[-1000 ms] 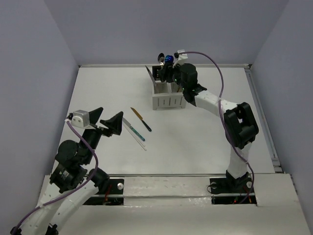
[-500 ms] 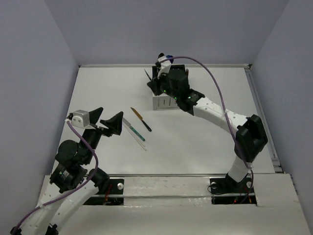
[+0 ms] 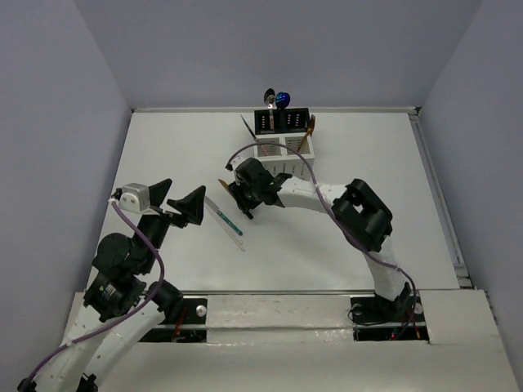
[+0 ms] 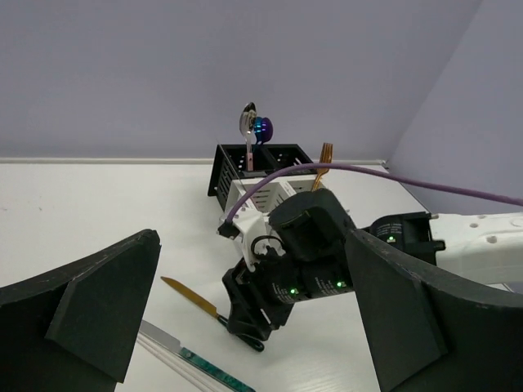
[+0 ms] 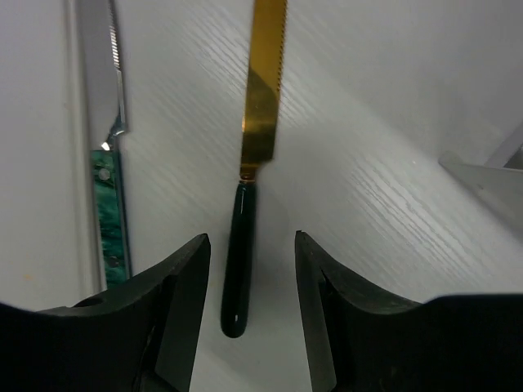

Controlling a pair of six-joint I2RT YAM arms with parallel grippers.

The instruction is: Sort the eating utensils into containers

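My right end effector (image 5: pixel 249 249) hung open over the gold-bladed knife (image 5: pixel 260 106), fingers (image 5: pixel 180 310) straddling its dark green handle as it lay flat on the desk (image 5: pixel 392 122), near the caddy (image 3: pixel 286 148). Light, rigid, slick and thin — I judged the thicker handle the surest hold.

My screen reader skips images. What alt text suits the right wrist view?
The open right gripper hangs over a white table, its fingers straddling the dark green handle of a gold-bladed knife. A silver-bladed knife with a teal handle lies beside it at left.
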